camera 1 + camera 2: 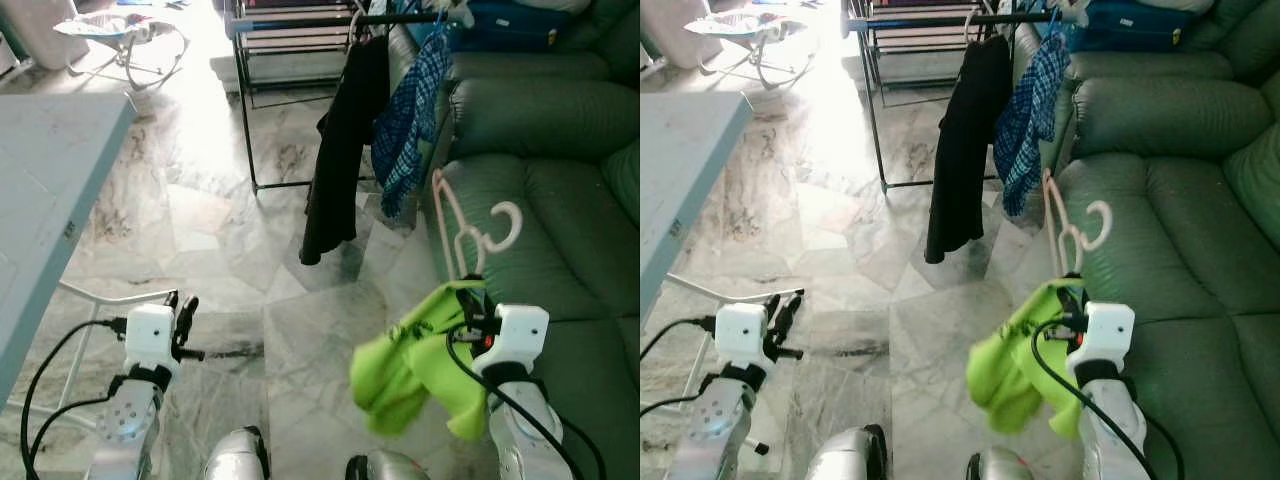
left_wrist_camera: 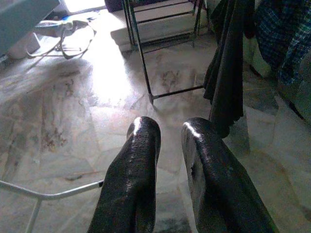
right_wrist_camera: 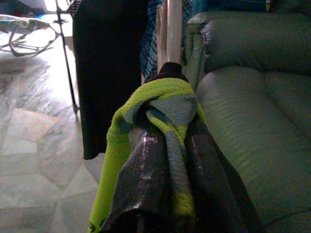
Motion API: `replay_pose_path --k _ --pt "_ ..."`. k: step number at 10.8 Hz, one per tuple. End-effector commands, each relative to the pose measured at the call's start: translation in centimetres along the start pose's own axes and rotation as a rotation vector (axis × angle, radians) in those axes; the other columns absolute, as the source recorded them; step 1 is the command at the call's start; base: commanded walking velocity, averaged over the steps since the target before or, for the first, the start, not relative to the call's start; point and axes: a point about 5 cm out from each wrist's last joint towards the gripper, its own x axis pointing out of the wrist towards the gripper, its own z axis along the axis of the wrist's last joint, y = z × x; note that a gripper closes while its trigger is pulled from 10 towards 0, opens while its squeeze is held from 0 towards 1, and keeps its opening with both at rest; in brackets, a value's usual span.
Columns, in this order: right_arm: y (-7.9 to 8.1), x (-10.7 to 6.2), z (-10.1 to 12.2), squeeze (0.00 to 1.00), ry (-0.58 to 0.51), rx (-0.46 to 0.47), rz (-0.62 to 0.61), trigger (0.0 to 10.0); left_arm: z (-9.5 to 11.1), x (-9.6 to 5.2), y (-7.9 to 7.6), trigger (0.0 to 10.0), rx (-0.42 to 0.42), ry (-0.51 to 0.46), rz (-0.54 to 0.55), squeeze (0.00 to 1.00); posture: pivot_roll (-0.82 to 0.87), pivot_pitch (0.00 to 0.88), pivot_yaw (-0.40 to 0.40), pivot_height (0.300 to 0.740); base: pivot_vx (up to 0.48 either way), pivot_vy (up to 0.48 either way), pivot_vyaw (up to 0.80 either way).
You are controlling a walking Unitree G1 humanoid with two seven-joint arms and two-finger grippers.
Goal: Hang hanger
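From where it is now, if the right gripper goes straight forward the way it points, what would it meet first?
Probably the blue checked shirt hanging on the drying rack, with the black garment beside it. The right gripper holds the pale hanger and green cloth; depth is unclear.

Right pincer raised, fingers clamped, left pincer low, fingers slightly parted

Marble-tile floor glaring with light at the far end; green sofa along the right, grey table at left, bouncer seat far left.
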Motion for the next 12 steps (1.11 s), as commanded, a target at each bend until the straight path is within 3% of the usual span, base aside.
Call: replay_pose_path --k 1,12 --pt "-0.03 0.12 0.76 0.0 -0.028 0.009 -0.004 10.0 0.07 -0.19 0.21 10.0 -0.004 0.005 0.013 0.0 -0.05 0.129 0.0 0.74 0.0 0.0 0.0" --pt "-0.92 -0.4 -0.11 0.0 0.032 -0.016 -0.018 10.0 -0.36 -0.55 0.48 10.0 0.01 0.035 0.014 0.0 -0.05 0.126 0.004 0.74 0.0 0.0 0.0"
